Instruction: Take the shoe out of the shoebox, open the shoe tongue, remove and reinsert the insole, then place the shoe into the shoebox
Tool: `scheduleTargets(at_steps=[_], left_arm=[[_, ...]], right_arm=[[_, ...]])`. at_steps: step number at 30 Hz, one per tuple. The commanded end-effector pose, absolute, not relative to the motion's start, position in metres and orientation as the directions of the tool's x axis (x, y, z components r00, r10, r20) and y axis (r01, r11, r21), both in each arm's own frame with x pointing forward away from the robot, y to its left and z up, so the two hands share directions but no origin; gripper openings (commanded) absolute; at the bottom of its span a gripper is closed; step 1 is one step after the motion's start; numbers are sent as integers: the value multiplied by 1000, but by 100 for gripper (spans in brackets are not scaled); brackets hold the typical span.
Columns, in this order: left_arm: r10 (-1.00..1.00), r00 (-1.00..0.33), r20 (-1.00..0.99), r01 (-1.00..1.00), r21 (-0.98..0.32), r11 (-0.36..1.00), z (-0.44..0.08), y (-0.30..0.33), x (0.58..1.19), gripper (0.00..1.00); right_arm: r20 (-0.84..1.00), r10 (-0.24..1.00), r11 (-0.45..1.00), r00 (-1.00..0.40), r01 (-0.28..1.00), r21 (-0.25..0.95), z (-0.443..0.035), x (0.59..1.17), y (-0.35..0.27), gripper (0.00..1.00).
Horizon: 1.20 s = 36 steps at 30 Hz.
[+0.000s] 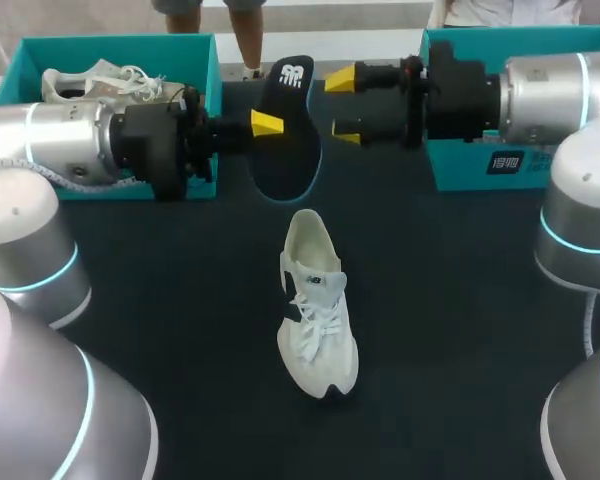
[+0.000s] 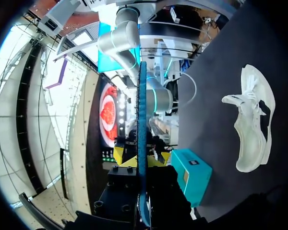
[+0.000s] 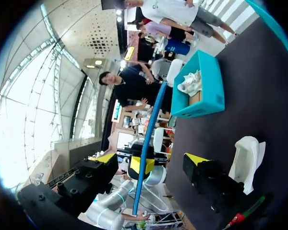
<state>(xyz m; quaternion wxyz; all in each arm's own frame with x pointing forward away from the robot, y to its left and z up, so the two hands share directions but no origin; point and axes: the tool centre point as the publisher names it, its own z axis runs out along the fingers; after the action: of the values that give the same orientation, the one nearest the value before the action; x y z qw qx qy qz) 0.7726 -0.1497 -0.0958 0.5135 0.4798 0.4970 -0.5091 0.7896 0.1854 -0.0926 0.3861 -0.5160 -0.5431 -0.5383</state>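
The black insole (image 1: 285, 160) with a blue rim is held up above the table's far middle, its flat side towards the head view. My left gripper (image 1: 270, 122) is shut on its edge. In the left wrist view the insole (image 2: 142, 105) stands edge-on between that gripper's (image 2: 139, 158) fingers. My right gripper (image 1: 342, 106) hangs open just right of the insole, its fingers clear of it. From the right wrist the insole (image 3: 146, 139) runs edge-on between the open gripper's (image 3: 151, 160) spread fingers. The white shoe (image 1: 315, 305) (image 2: 252, 120) (image 3: 245, 160) lies on the table's middle.
A teal shoebox (image 1: 120, 42) (image 3: 209, 86) at the back left holds a second pale shoe (image 1: 100, 82). Another teal box (image 1: 480, 170) (image 2: 194, 175) stands at the back right, under my right arm. Dark cloth covers the table around the shoe.
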Motion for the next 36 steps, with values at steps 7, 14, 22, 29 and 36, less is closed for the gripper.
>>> scheduleTargets(at_steps=[7,14,22,29,36], left_arm=[[-33,-13,-999,1000,-13,12,-94,-136,762,0],[-14,-4,-1000,1000,-4,24,-94,-138,762,0],[-14,-4,-1000,1000,-4,24,-94,-138,762,0],[115,-461,-880,884,-467,-27,-75,-137,755,0],[217,-818,-533,557,-827,70,-77,-128,757,0]], right_arm=[[970,129,-15,-204,978,208,-89,781,140,100],[969,151,-22,-195,979,201,-88,782,138,100],[969,151,-22,-195,979,201,-88,782,138,100],[969,151,-22,-195,979,201,-88,782,138,100],[969,151,-22,-195,979,201,-88,782,138,100]])
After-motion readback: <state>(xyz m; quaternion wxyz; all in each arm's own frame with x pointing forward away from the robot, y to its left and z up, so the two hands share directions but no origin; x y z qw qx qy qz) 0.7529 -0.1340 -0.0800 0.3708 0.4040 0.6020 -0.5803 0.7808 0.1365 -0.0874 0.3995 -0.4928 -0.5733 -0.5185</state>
